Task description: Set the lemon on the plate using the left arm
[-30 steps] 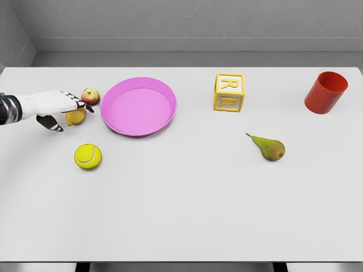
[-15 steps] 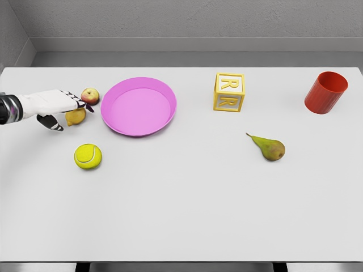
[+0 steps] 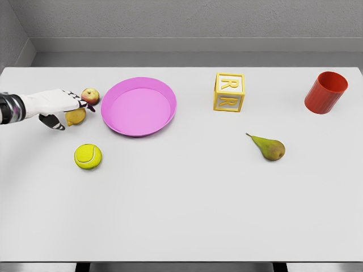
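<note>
The left hand (image 3: 57, 106) is seen reaching in from the table's (image 3: 181, 215) left edge, its fingers (image 3: 76, 101) extended over the top of the lemon (image 3: 75, 117) and its thumb curled below; whether the fruit is actually gripped cannot be told. The lemon is shown on the table, near the pink plate (image 3: 139, 106), with an apple (image 3: 90, 96) just behind and a tennis ball (image 3: 88, 156) in front.
</note>
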`<action>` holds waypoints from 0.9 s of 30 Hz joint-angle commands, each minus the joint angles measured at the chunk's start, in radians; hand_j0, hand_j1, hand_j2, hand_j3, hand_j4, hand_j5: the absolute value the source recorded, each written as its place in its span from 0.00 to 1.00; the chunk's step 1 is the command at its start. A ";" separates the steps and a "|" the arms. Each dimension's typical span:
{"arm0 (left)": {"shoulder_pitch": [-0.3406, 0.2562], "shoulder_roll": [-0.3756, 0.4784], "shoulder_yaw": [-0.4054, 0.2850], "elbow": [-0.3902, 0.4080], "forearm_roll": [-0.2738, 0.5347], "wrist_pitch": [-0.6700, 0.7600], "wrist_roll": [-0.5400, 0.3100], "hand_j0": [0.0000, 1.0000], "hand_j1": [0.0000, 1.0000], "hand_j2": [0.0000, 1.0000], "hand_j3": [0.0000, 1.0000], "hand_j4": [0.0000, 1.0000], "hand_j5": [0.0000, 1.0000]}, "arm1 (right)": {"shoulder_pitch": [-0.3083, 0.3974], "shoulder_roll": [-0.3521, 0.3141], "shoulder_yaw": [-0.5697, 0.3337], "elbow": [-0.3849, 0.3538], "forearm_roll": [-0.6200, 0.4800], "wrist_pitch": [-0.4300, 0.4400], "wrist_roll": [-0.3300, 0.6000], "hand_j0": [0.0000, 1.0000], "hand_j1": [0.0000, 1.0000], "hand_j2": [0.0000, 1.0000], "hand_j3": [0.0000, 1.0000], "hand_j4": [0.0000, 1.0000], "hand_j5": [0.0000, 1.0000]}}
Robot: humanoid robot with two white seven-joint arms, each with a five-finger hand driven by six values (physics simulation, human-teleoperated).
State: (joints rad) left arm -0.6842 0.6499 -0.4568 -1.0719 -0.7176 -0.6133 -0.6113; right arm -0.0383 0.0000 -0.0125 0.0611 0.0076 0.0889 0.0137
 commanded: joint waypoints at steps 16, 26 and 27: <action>0.008 -0.003 0.000 0.015 -0.002 0.002 0.000 0.79 0.79 0.79 0.79 0.79 0.79 | 0.000 0.000 0.000 0.000 0.000 0.000 0.000 1.00 1.00 1.00 1.00 1.00 1.00; 0.009 -0.010 -0.002 0.016 -0.002 0.002 0.000 0.63 0.63 0.63 0.63 0.63 0.63 | 0.000 0.000 0.000 0.000 0.000 0.000 0.000 1.00 1.00 1.00 1.00 1.00 1.00; 0.009 -0.012 -0.002 0.016 -0.002 0.002 0.000 0.63 0.63 0.63 0.63 0.63 0.63 | 0.000 0.000 0.000 0.000 0.000 0.000 0.000 1.00 1.00 1.00 1.00 1.00 1.00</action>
State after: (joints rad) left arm -0.6750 0.6395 -0.4590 -1.0558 -0.7231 -0.6118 -0.6101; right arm -0.0383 0.0000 -0.0125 0.0611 0.0076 0.0887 0.0137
